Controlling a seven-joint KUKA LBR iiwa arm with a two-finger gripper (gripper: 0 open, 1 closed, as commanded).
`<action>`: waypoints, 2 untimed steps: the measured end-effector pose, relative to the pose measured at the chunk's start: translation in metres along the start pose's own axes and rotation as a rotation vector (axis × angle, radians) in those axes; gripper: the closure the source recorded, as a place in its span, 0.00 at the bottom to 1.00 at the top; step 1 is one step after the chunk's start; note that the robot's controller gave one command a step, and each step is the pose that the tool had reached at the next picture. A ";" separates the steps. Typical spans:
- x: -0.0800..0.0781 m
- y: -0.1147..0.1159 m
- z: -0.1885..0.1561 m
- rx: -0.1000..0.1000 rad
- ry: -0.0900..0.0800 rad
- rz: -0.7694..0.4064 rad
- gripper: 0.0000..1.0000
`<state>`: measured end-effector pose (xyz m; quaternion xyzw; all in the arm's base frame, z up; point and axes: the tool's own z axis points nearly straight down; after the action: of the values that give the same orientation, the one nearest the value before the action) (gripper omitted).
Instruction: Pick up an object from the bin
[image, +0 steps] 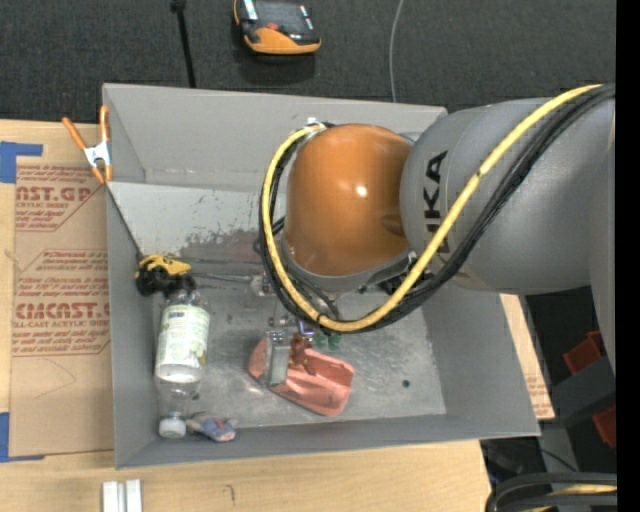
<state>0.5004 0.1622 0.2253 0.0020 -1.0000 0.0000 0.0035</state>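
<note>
Grey metal bin (200, 130), viewed from above: the arm's fingers (275, 355), slightly apart, stand tips-down on a crumpled pink pouch (322, 382), near middle; clear bottle (182, 345) and yellow toy car (162, 268) lie left.

Arm casing (437, 180): black capitals "KA", set sideways on the grey shell; the letters before them are hidden.
Bottle (181, 345), by the left wall of the bin (300, 110): white label (184, 333), print too small to read.
</note>
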 end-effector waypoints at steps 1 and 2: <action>-0.002 -0.001 -0.005 -0.001 -0.008 0.003 0.00; 0.002 -0.025 0.028 -0.003 -0.011 -0.013 0.00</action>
<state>0.4979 0.1372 0.1976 0.0086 -1.0000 -0.0013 -0.0021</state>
